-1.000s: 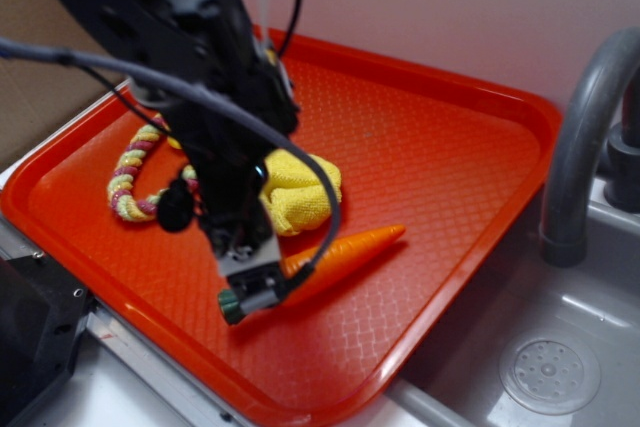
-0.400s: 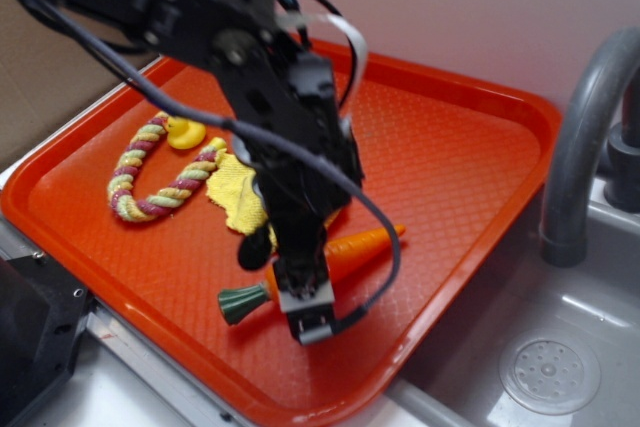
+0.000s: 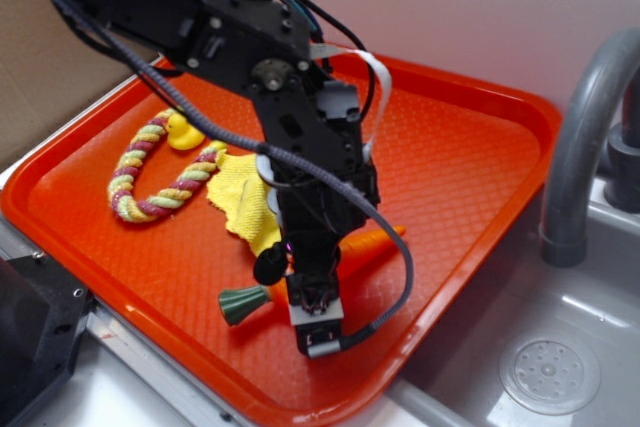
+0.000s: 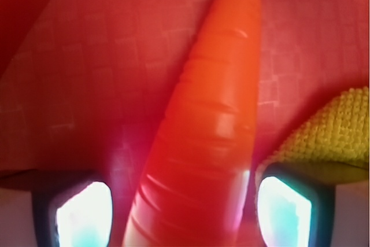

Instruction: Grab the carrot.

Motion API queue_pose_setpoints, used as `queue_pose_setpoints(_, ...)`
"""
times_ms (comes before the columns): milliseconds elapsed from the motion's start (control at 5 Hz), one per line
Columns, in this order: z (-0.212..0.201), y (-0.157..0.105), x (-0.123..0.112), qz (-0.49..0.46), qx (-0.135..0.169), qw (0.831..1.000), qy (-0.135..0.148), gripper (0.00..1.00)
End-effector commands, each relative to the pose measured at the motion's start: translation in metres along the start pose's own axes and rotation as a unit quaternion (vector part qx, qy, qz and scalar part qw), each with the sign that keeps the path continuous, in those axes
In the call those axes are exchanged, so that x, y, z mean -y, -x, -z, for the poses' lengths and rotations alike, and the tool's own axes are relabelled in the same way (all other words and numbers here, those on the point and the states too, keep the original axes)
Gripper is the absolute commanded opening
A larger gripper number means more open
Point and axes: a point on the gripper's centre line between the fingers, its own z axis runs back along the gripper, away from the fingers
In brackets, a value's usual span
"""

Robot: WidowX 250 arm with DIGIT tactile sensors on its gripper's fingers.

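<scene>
The carrot [image 3: 367, 243] is glossy orange with a dark green stem end [image 3: 240, 304]. It lies on the red tray [image 3: 460, 147], pointing right and away. My gripper [image 3: 314, 309] hangs low over the carrot's thick half, open, with one finger on each side of it. In the wrist view the ridged carrot [image 4: 214, 114] runs up between the two bright fingertips [image 4: 84, 215]. A small gap shows on each side, so nothing is held. My gripper [image 4: 185, 215] hides the carrot's middle in the exterior view.
A yellow cloth [image 3: 243, 199] lies just left of the carrot, close to the right finger in the wrist view [image 4: 338, 125]. A braided rope [image 3: 150, 175] and a yellow duck [image 3: 183, 132] sit further left. A grey faucet [image 3: 580, 137] and a sink [image 3: 550, 372] are on the right.
The arm has swung right from the carrot's green stem end to over its thick middle and come lower. The fingers now straddle the carrot. The carrot has stayed in place.
</scene>
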Motion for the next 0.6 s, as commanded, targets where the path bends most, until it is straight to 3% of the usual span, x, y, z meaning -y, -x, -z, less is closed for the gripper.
queue_pose_setpoints(0, 0.005, 0.004, -0.009, -0.002, 0.004, 1.000, -0.003, 0.00)
queue_pose_setpoints(400, -0.038, 0.004, -0.047, -0.053, 0.024, 0.998, 0.005, 0.00)
